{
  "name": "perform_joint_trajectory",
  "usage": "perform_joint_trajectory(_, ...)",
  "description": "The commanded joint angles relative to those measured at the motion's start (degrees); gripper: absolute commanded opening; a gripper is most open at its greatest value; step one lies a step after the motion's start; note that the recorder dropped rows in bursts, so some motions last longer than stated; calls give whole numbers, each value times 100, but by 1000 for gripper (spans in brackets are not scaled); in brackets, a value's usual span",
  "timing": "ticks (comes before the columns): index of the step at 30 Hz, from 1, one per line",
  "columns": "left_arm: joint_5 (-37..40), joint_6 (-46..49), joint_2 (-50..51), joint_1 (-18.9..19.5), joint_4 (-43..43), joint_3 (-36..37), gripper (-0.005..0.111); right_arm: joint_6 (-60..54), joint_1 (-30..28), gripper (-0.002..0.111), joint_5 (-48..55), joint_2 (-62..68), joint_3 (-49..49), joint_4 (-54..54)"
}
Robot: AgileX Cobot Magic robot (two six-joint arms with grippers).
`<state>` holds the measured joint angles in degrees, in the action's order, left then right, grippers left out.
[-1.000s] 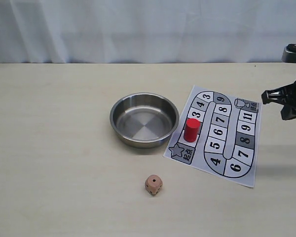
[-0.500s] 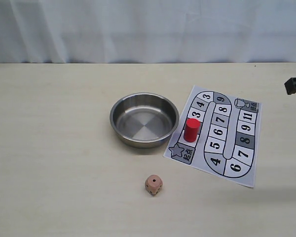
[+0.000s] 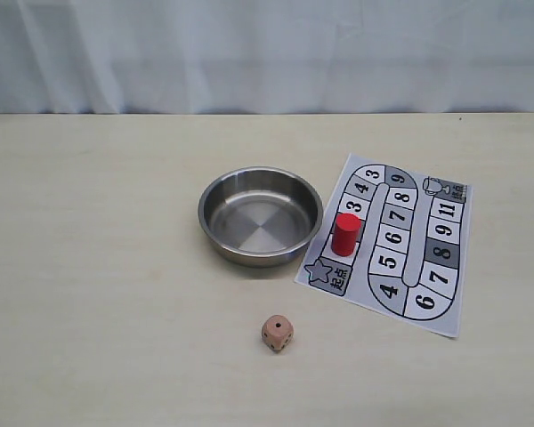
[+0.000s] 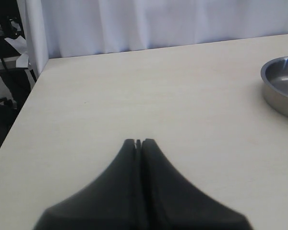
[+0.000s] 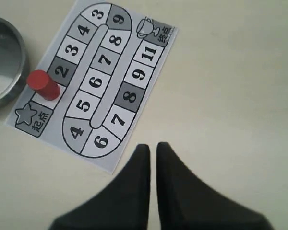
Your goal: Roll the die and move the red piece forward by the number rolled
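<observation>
The die (image 3: 277,333) lies on the table in front of the bowl, one dark pip on its upper face. On the printed board (image 3: 424,307) the red piece (image 3: 345,233) stands upright on the square between the star square and square 2. It is also in the right wrist view as the red piece (image 5: 43,85) on the board (image 5: 149,72). My right gripper (image 5: 150,146) hovers high up, well to the right of the board, shut and empty. The left gripper (image 4: 138,142) is shut over bare table, holding nothing. Neither gripper shows in the exterior view.
A steel bowl (image 3: 261,216) sits empty just left of the board, and its rim is the bowl (image 4: 281,86) in the left wrist view. A white curtain runs behind the table. The table's left edge (image 4: 24,105) drops off beside the left gripper.
The right arm has drawn back to the right and left the exterior view. The die, the red piece and the bowl have not moved.
</observation>
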<state>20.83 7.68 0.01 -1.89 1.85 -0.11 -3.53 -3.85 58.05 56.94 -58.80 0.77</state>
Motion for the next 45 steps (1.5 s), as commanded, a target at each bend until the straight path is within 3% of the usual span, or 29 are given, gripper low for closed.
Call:
perform_joint_trajectory(1,-55,-23,-1,-10,29,11,0,-25,2,4,81,-703,25,-19)
perform_joint_trajectory(24,-55,-23,-1,-10,29,11,0,-25,2,4,59,-4327,25,-19)
perform_joint_trajectory(37,-55,-23,-1,-10,29,11,0,-25,2,4,266,-5694,25,-19)
perform_joint_trajectory(45,-55,-23,-1,-10,29,11,0,-25,2,4,364,-5694,-12,-19)
